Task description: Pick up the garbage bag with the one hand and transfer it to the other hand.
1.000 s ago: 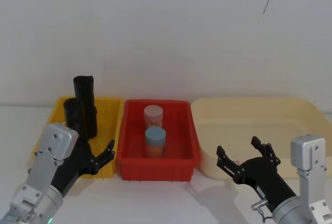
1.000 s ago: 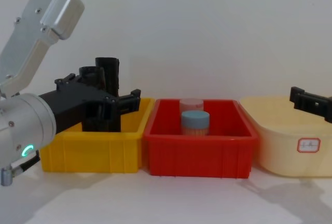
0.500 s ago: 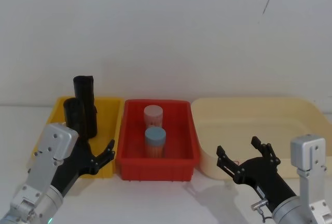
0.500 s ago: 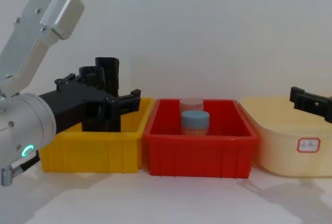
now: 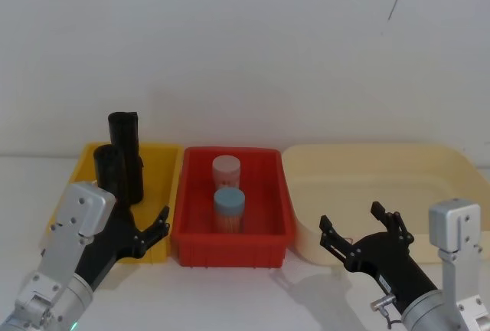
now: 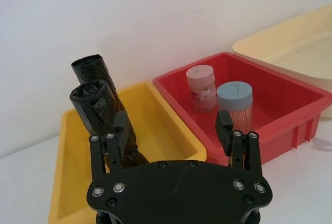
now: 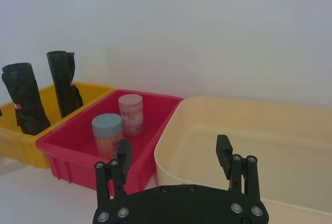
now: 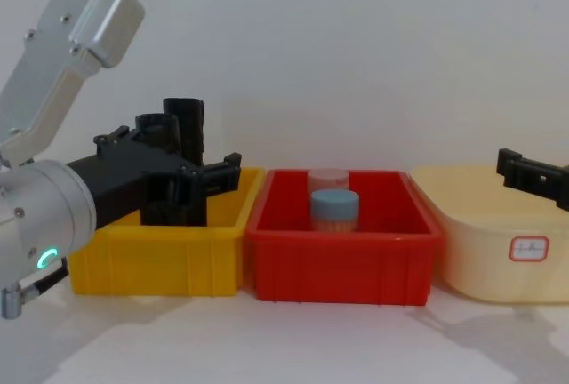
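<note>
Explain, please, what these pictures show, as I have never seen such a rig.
This is a two-armed robot, filmed from its head, its chest and each wrist. On the table stand a yellow bin, a red bin and a cream tub. The yellow bin holds the garbage bag and a taller black roll; the red bin, a pink-lidded jar and a blue-lidded jar. The left gripper is open before the yellow bin, the right gripper open before the tub. Neither holds anything.

We take this for a robot test bench: a bare white wall [image 5: 245, 55], a white table [image 5: 253, 293], and a yellow bin [image 5: 161, 185], red bin [image 5: 230, 250] and cream tub [image 5: 367, 185] in a row.
</note>
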Controlling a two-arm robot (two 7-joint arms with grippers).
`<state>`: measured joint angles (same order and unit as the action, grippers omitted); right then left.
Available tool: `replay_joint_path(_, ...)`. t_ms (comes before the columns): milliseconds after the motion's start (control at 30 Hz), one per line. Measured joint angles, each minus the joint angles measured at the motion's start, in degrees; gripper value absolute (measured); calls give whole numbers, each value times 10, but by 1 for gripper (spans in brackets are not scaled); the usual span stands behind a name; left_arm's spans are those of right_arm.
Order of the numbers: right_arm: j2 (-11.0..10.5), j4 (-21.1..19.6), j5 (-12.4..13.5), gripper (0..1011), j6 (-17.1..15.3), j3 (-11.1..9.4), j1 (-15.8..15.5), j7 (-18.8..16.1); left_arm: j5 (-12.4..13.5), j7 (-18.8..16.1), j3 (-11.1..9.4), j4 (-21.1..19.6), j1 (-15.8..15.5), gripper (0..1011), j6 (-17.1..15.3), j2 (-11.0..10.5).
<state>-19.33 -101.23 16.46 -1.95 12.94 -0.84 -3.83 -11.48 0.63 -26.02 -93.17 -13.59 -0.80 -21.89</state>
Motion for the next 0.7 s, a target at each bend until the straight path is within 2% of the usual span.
replay_joint_path(700,0,0,0,1000,0,0,0,0,0,0,0,0,0,1002,0,0)
